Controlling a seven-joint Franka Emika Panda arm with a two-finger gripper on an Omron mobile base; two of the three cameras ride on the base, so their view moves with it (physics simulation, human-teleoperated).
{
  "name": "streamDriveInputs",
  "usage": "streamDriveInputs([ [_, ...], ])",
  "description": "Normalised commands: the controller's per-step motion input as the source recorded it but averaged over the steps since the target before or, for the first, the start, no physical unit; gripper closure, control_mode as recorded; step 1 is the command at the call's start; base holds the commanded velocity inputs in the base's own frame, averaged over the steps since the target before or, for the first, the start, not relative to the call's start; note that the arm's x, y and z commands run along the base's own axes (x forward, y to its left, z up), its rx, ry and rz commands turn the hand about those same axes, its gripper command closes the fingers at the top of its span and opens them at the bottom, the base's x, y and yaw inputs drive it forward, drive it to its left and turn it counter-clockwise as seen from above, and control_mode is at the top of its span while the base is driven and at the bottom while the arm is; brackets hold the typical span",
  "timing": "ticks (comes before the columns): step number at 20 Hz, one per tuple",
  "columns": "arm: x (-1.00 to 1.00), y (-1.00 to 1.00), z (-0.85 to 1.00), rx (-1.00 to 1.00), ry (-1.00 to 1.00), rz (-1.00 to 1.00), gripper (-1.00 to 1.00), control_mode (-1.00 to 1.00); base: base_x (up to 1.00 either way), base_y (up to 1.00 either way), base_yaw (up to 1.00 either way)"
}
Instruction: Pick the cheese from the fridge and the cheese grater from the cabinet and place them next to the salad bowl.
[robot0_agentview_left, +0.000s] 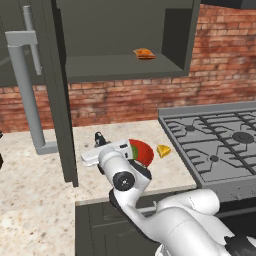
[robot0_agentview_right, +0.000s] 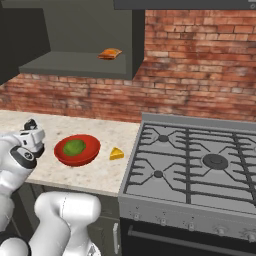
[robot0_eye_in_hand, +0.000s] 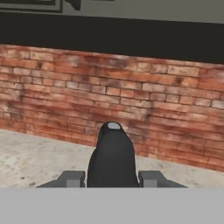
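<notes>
My gripper (robot0_agentview_left: 99, 143) (robot0_agentview_right: 31, 129) (robot0_eye_in_hand: 111, 178) hovers low over the counter, left of the salad bowl, pointing at the brick wall. It is shut on the cheese grater (robot0_agentview_left: 99, 137) (robot0_agentview_right: 31, 123) (robot0_eye_in_hand: 112, 153), of which only a black end shows between the fingers. The salad bowl (robot0_agentview_left: 144, 152) (robot0_agentview_right: 76, 149) is red with a green ball inside and sits on the counter. The cheese (robot0_agentview_left: 163, 150) (robot0_agentview_right: 116, 154), a small yellow wedge, lies just right of the bowl. The cabinet (robot0_agentview_left: 125, 65) (robot0_agentview_right: 80, 62) above stands open. The fridge is out of view.
The open cabinet door (robot0_agentview_left: 60, 100) with its grey bar handle (robot0_agentview_left: 25, 90) hangs left of my arm. An orange-brown crinkled item (robot0_agentview_left: 144, 54) (robot0_agentview_right: 109, 53) lies on the cabinet shelf. A gas stove (robot0_agentview_left: 220, 145) (robot0_agentview_right: 200, 160) borders the counter on the right. A brick wall stands behind.
</notes>
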Motion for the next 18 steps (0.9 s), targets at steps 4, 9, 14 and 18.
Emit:
streamDriveInputs([
  [4,0.21,0.02,-0.20,0.00,0.00,0.00,1.00,-1.00,0.00,0.00,0.00],
  [9,0.17,0.00,-0.22,0.00,0.00,0.00,1.00,-1.00,0.00,0.00,0.00],
  [14,0.16,0.05,-0.32,0.00,0.00,0.00,1.00,-1.00,0.00,0.00,0.00],
  [18,0.03,0.04,-0.37,0.00,0.00,0.00,1.00,-1.00,0.00,0.00,0.00],
])
